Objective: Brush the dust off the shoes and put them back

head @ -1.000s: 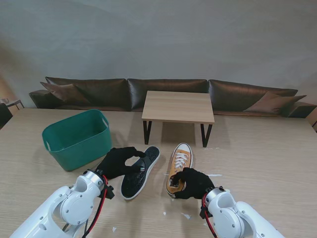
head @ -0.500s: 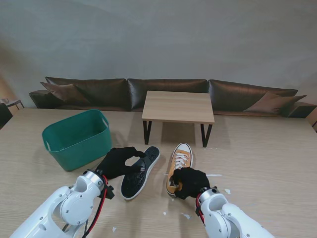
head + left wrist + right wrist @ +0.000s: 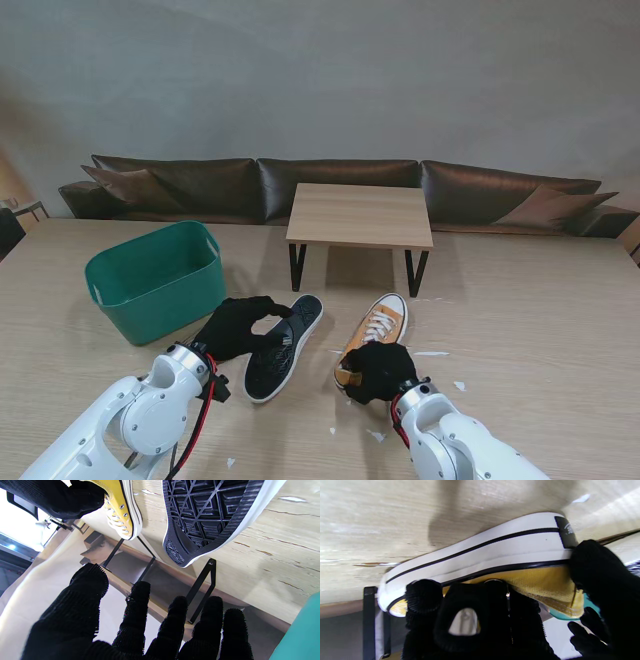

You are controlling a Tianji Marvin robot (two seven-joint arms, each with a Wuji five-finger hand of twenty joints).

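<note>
yellow shoe: a mustard-yellow canvas sneaker with white laces and a white rubber sidewall striped in black (image 3: 374,335), sitting centre-low in the stand frame, toe angled toward the upper right; the right wrist view shows the woven canvas and the smooth rubber band with a black heel patch (image 3: 495,552)

black shoe: a black-soled sneaker with a white rubber rim, flipped sole-up (image 3: 284,347), just left of the yellow one on the table; the left wrist view shows a tread of raised triangles and a ribbed edge (image 3: 207,517)

right hand: the bristly black glove on the right hand (image 3: 379,371) is clamped round the heel end of the yellow shoe, fingers (image 3: 423,597) curled over the collar and sidewall, thumb pressed at the heel patch

left hand: the black-gloved left hand (image 3: 238,327) hovers at the black shoe's left edge, fingers (image 3: 175,620) spread apart and holding nothing; contact with the shoe, can't tell

table: pale wood-grain tabletop (image 3: 520,330) with small white scraps (image 3: 433,354) scattered near the shoes

basket: a teal plastic tub with rounded corners (image 3: 155,280), left-middle of the stand frame

rack: a small light-wood bench on black metal legs (image 3: 361,216), upper centre behind both shoes
</note>
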